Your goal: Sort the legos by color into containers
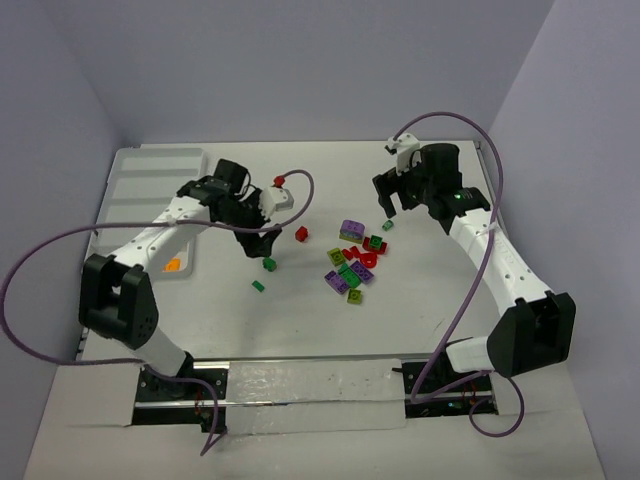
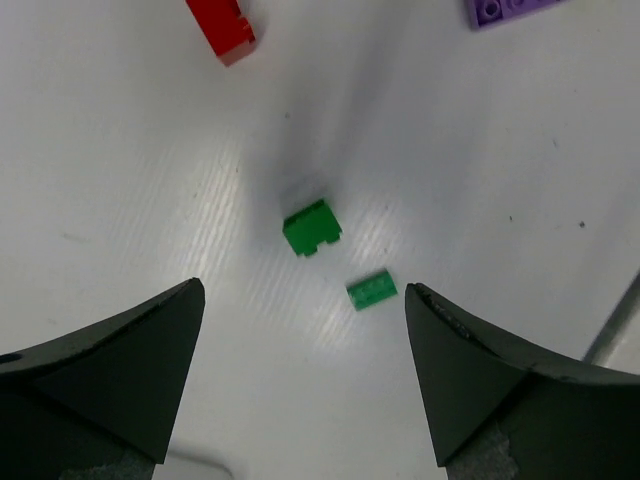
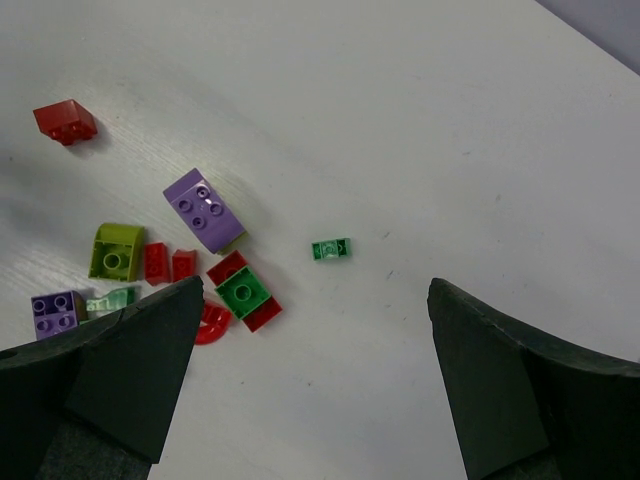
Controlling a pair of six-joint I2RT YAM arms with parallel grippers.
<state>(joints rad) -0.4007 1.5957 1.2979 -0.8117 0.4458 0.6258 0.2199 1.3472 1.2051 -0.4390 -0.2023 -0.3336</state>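
Top external: left gripper (image 1: pixel 262 243) hangs over 2 green legos (image 1: pixel 269 264) on the table (image 1: pixel 300 330), left of the mixed pile (image 1: pixel 352 268).
Left wrist: claw spread wide, pinching nothing; both green legos lie on the table below it.
Right wrist: right gripper (image 3: pixel 315 290) gapes wide too, holding nothing, above a small green brick (image 3: pixel 331 249); the pile sits just left.
Tray: white tray (image 1: pixel 140 180) at far left, 1 orange lego (image 1: pixel 173 265) at its near end.
Strays: red lego (image 1: pixel 301 234) lies alone beside the left gripper.
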